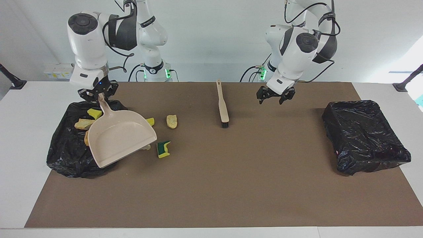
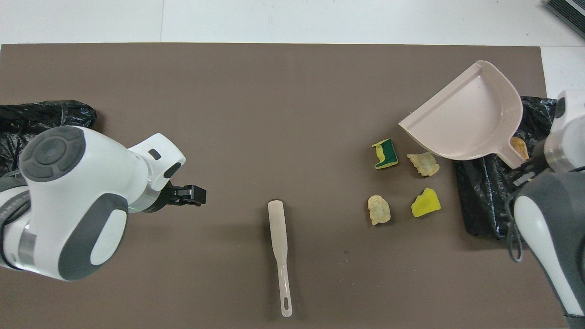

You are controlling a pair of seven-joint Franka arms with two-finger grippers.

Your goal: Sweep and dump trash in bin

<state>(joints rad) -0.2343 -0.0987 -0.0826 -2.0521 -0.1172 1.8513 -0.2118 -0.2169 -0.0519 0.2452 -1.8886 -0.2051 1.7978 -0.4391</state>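
Under the dustpan (image 1: 119, 137) clenched by right gripper (image 1: 98, 94), trash (image 1: 148, 121) hides; left gripper (image 1: 276, 96) released.

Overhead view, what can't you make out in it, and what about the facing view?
1. Overhead view: the dustpan and the right arm cover most of the bin beneath them; only one chunk shows inside.
2. Overhead view: the right gripper is hidden under its own wrist.
3. Facing view: the dustpan covers most of one tan chunk just outside the bin.
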